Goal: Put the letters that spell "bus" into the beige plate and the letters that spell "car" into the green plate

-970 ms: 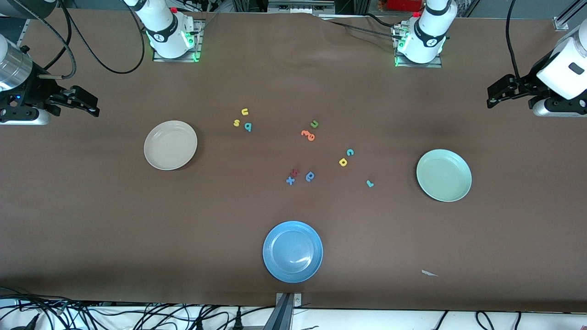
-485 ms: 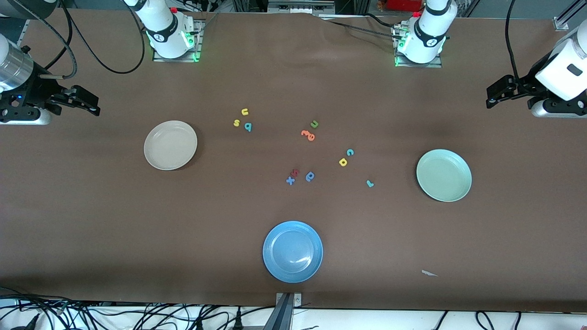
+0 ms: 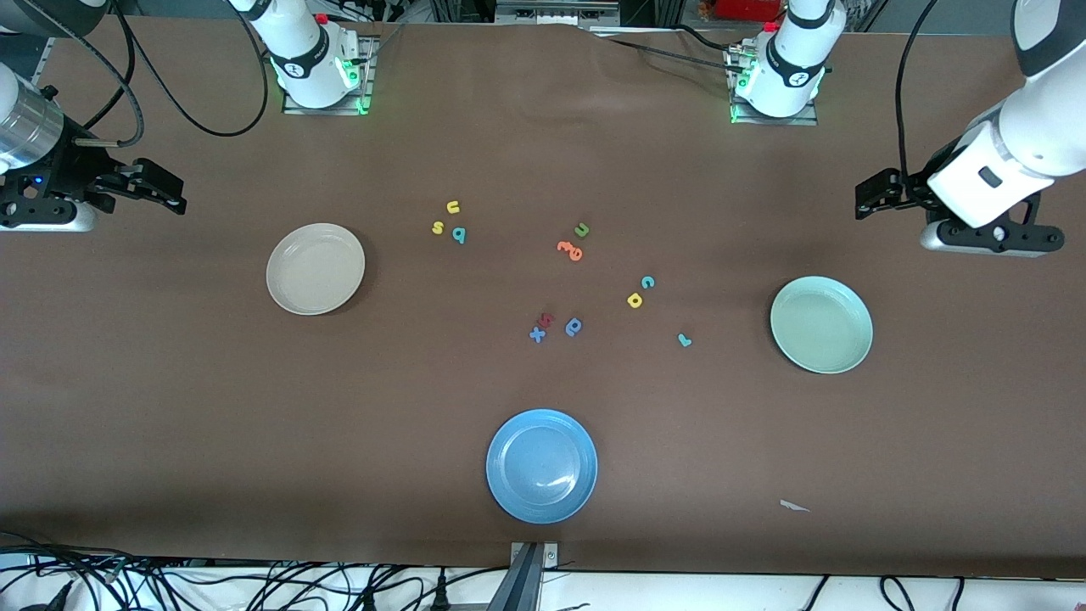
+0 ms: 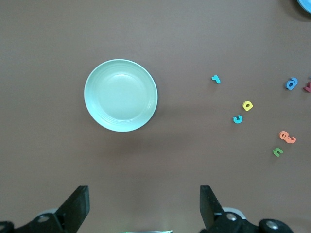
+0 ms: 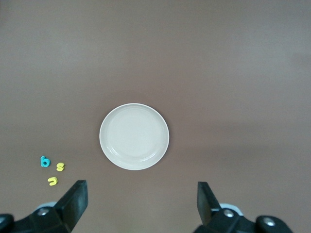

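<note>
The beige plate (image 3: pixel 316 268) (image 5: pixel 134 136) lies toward the right arm's end. Beside it, toward the middle, are the yellow "u" (image 3: pixel 453 206), yellow "s" (image 3: pixel 438 227) and teal "b" (image 3: pixel 459 235). The green plate (image 3: pixel 821 324) (image 4: pixel 121 95) lies toward the left arm's end. The teal "c" (image 3: pixel 647 282), yellow "a" (image 3: pixel 635 299) and teal "r" (image 3: pixel 685 340) sit between it and the table's middle. My left gripper (image 3: pixel 867 197) (image 4: pixel 144 194) hangs open and empty above bare table by the green plate. My right gripper (image 3: pixel 174 193) (image 5: pixel 141 189) is open and empty over the table by the beige plate.
A blue plate (image 3: pixel 541 466) sits near the front edge. A green "u" (image 3: pixel 581 229), orange letters (image 3: pixel 570 249), a dark blue round letter (image 3: pixel 574 326), a blue "x" (image 3: pixel 536 334) and a red letter (image 3: pixel 547 319) lie mid-table. A paper scrap (image 3: pixel 794 506) lies near the front.
The left arm has swung in from the table's end toward the green plate, still open. The right arm has hardly moved. The letters and plates lie as before.
</note>
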Controlling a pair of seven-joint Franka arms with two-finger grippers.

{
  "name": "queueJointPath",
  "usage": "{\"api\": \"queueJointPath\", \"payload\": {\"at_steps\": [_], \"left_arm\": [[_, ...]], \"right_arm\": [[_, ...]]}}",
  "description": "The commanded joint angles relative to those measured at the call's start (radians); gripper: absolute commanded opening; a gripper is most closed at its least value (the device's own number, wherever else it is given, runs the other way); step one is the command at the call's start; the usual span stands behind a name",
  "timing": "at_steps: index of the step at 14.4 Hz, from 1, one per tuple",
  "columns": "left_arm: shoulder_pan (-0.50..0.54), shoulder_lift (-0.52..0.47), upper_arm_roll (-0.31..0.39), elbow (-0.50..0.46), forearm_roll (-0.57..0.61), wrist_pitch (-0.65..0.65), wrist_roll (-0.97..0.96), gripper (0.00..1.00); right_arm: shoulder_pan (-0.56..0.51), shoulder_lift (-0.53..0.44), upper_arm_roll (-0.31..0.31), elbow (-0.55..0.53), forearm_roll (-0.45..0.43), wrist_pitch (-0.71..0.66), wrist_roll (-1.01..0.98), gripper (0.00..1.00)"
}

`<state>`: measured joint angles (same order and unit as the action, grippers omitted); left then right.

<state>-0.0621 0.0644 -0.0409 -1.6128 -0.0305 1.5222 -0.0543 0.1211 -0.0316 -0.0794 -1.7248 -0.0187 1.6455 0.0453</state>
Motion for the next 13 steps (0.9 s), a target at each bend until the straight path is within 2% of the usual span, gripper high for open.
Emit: {"api": "queueJointPath", "payload": {"at_steps": [1,5,9,13], "left_arm": [[0.001,0.012,0.003,-0.004,-0.026,0.038,-0.013,1.0],[-0.047,0.112,-0.048,-0.006,-0.028,0.16,-0.203,1.0],[-0.065,0.247,-0.1,-0.006,-0.025,0.3,-0.301,1.0],[-0.12,0.382,-0.102,-0.006,-0.016,0.455,-0.465,1.0]], "right_arm": [[0.0,-0.001,0.004,-0.015,0.008,0.011,0.018,1.0],[0.017,0.038,0.004,-0.013,0.008,0.043,0.018,1.0],[0.032,0.042,0.004,-0.006,0.006,0.045,0.037,1.0],[0.029,0.091,0.003,0.03,0.006,0.05,0.037,1.0]]}}
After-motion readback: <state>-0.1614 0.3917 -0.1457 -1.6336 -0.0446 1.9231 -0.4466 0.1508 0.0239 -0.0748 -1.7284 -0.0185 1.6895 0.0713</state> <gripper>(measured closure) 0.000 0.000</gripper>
